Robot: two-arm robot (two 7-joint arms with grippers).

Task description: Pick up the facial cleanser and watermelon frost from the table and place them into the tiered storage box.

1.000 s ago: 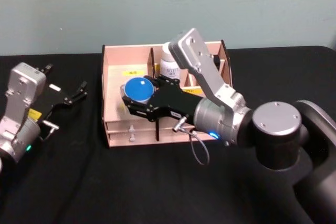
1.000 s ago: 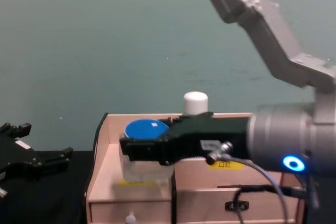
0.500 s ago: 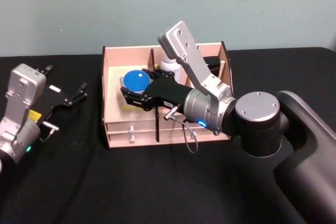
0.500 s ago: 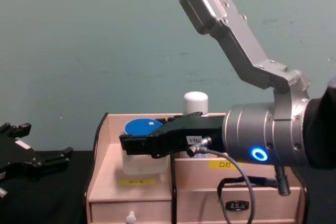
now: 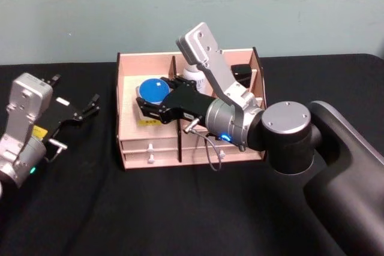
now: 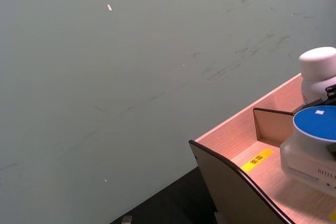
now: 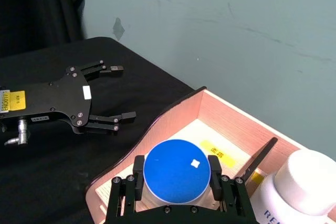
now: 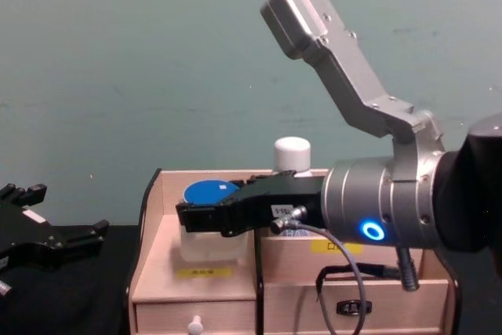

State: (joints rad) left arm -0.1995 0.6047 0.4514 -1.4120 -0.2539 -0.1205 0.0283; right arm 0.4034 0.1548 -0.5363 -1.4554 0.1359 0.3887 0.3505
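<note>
Behind the desk (image 5: 120,220) we see a plain pale green wall (image 5: 192,10), and the desk itself is covered with a black cloth. The tiered storage box (image 5: 129,82) stands near the far edge of the desk, about in the middle, with its small front drawers turned toward the robot.

The right gripper (image 5: 147,101) reaches over the box from the right side and its jaws are clenched on a clear jar with a round blue lid (image 5: 153,90). In the right wrist view we see the black fingers (image 7: 137,179) pressed on both sides of this lid (image 7: 177,170). The jar (image 8: 205,229) is inside the big left compartment of the box, near the dividing wall; from the chest view we cannot tell if its bottom touches the compartment floor. A yellow label (image 8: 195,272) is on the front step just under it.

A white bottle with a white cap (image 8: 292,153) stands upright in the next compartment at the back of the box, just behind the right gripper.

The left gripper (image 5: 81,111) is low over the desk near its left edge, well apart from the box, and its jaws are spread and grasp nothing (image 7: 105,95).
</note>
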